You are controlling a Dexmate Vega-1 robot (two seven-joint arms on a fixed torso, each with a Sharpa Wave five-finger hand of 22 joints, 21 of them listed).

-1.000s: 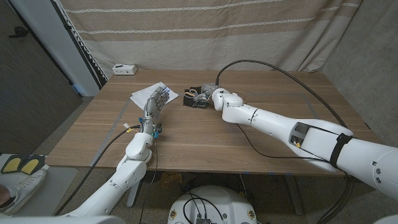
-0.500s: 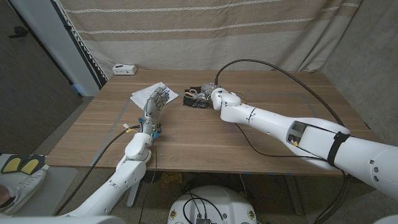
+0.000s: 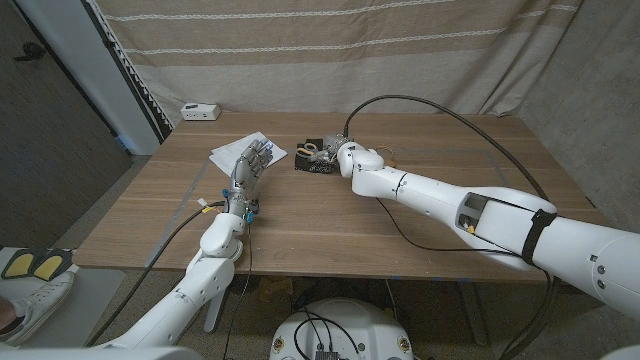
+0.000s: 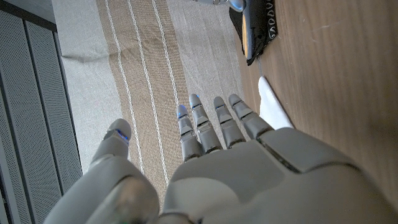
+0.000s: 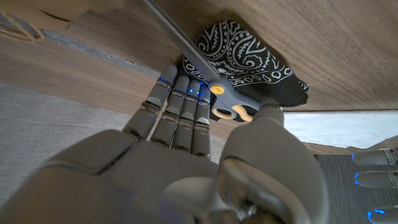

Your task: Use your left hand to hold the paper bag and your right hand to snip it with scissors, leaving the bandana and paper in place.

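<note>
Scissors (image 5: 225,102) lie on the bandana (image 5: 249,59), just beyond the right hand (image 5: 186,162) fingertips — fingers extended, holding nothing. Rigid, thin, likely slippery — best taken at the handle loops. Left hand (image 4: 211,162) open beside the paper (image 4: 270,102).

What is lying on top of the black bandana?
Grey scissors with yellowish handle loops lie across the bandana, right beside the right hand. Whether its fingers grip them is hidden, as is anything under the bandana.

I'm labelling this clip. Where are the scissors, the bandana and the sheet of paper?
scissors (image 5: 227,102): right wrist view, on the pivot by the handles.
bandana (image 5: 249,59): right wrist view, on the patterned black cloth.
paper (image 3: 247,146): head view, on the sheet's bare upper part.
</note>
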